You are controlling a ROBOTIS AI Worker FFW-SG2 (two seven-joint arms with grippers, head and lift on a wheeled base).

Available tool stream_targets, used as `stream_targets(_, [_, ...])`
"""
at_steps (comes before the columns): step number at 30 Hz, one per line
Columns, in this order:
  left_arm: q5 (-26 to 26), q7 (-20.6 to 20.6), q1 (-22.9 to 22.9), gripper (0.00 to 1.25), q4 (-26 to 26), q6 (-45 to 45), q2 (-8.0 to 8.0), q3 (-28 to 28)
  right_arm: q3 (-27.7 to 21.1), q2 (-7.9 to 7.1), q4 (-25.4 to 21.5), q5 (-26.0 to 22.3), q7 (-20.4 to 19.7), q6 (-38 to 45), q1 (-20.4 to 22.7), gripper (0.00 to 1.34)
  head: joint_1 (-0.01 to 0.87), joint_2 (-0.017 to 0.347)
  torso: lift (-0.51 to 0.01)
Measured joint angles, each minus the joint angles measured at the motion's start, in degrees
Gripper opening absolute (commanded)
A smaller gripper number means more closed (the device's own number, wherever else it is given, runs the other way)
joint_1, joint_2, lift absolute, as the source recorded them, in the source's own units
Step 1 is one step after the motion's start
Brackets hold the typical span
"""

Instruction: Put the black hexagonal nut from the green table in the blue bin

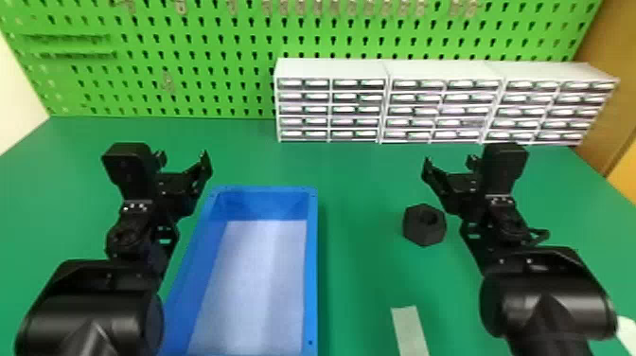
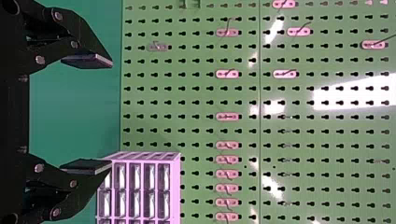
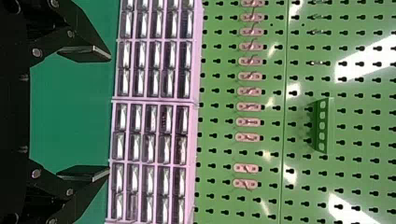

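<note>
Right gripper (image 1: 449,162) stood open and empty, the black nut (image 1: 424,225) waiting to be picked

The task looked to be at its 1st step, the pick. The nut lay on the green worktop (image 1: 364,189), to the right of the blue bin (image 1: 313,265) and well clear of its rim. The right gripper's 2 fingers were apart with nothing between them, near the nut but pointed past it, towards the small drawers (image 1: 356,97). The left gripper (image 1: 183,156) was also spread and empty, by the bin's far left corner.

The next move called for the right gripper, probably, as it was closer: draw back, tip down over the nut and straddle 2 opposite flats before squeezing. A grip across the corners could have let the nut twist. After that would come a lift over the bin's right wall and a release inside.

As for writing, the drawers had pale fronts, but no brand or label could be read on them, nor on the nut or bin.
</note>
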State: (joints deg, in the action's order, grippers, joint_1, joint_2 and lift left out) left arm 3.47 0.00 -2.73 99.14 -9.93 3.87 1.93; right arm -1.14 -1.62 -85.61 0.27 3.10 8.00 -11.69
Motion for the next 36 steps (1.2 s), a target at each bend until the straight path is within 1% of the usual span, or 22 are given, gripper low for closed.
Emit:
stream_targets(27, [0.32,0.01,0.00,0.76,0.00,0.00,0.00,0.10,-0.91,-0.05,0.00,-0.14,0.03,0.29,-0.37,0.92,0.686,0.051,-0.096])
stream_targets(32, [0.39,0.00,0.01,0.76,0.00,0.00,0.00,0.11,-1.82,-0.17,0.00,-0.04,0.05,1.41,-1.21,0.92,0.686,0.051,-0.096])
stream_targets(36, [0.40,0.00,0.01,0.76,0.00,0.00,0.00,0.15,-2.58,-0.64,0.00,0.11,0.06,3.21,-2.61,0.93,0.686,0.051,-0.096])
